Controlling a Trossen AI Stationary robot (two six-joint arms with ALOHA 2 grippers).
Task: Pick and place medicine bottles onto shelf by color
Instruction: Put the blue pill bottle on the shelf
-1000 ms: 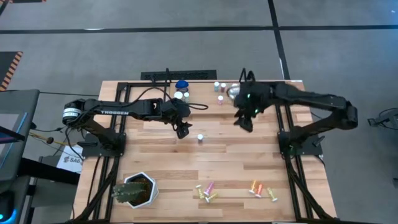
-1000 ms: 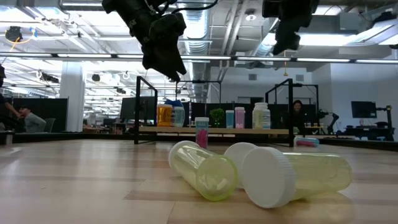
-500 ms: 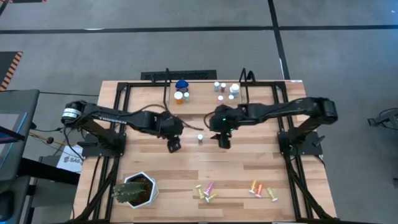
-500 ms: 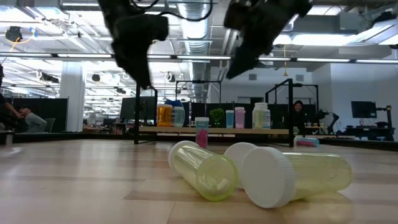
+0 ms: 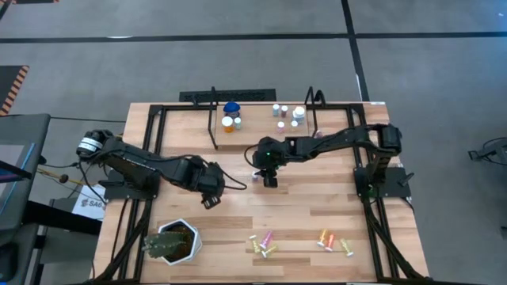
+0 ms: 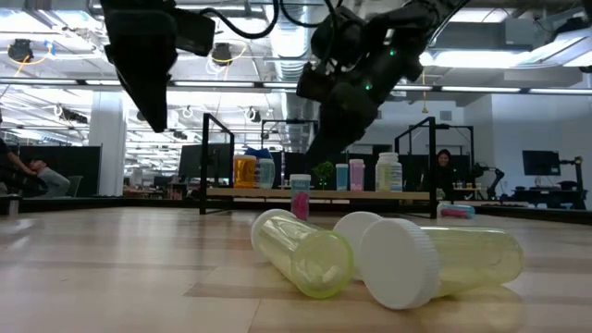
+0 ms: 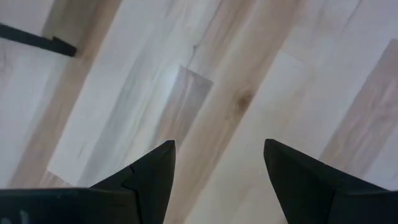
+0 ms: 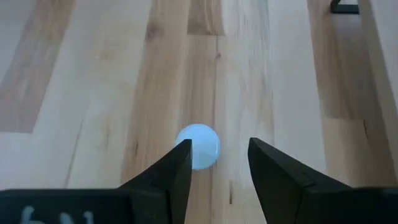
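Note:
A small pink medicine bottle (image 5: 255, 175) with a white cap (image 8: 200, 144) stands upright on its base in the middle of the table. My right gripper (image 5: 268, 180) hangs open just above it, slanting down, with the cap by one fingertip and not touched (image 8: 219, 146). My left gripper (image 5: 209, 203) is open over bare wood left of centre (image 7: 219, 149). The shelf (image 5: 257, 131) stands at the far edge with several bottles upright on it. More bottles lie on their sides near the front edge: yellow and pink ones (image 5: 263, 245), orange and yellow ones (image 5: 333, 241).
A green spiky plant in a white pot (image 5: 170, 241) sits at the near left corner. Black frame rods (image 5: 158, 119) run along both table sides. In the low view, two yellow bottles (image 6: 301, 252) lie close in front. The middle strip of the table is bare wood except for the small pink bottle.
My right gripper has come down from beside the shelf toward the table's left and near side, ending over the pink bottle. My left gripper has swung away from the middle toward the near edge and somewhat left. No bottle has moved.

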